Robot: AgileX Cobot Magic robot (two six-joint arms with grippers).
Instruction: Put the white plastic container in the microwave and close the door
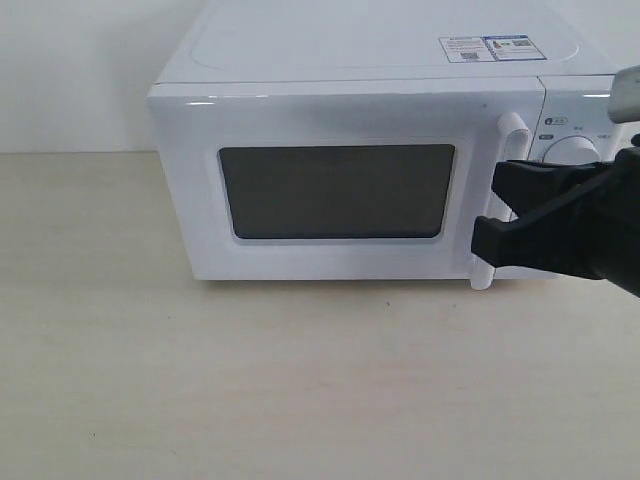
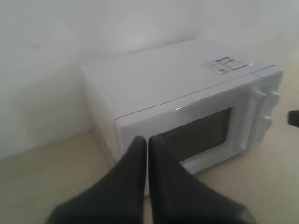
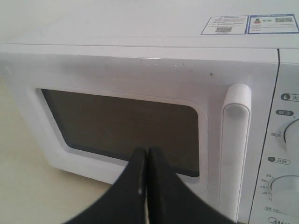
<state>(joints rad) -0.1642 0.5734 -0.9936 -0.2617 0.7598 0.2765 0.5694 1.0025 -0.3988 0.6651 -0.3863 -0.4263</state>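
Observation:
The white microwave (image 1: 350,110) stands on the table with its door (image 1: 335,190) closed; the dark mesh window shows nothing inside. My right gripper (image 1: 497,205) is shut and empty, hanging in front of the door's tall bar handle (image 1: 511,130). In the right wrist view the gripper (image 3: 147,151) points at the window's lower edge, with the handle (image 3: 235,140) beside it. My left gripper (image 2: 147,140) is shut and empty, back from the microwave (image 2: 187,79) towards its hinge-side corner, and does not show in the exterior view. The white plastic container is out of view.
Two round knobs (image 1: 572,150) sit on the control panel past the handle. Stickers (image 1: 485,47) lie on the microwave's top. A light wooden table (image 1: 250,380) spreads in front, and a white wall (image 1: 70,70) stands behind.

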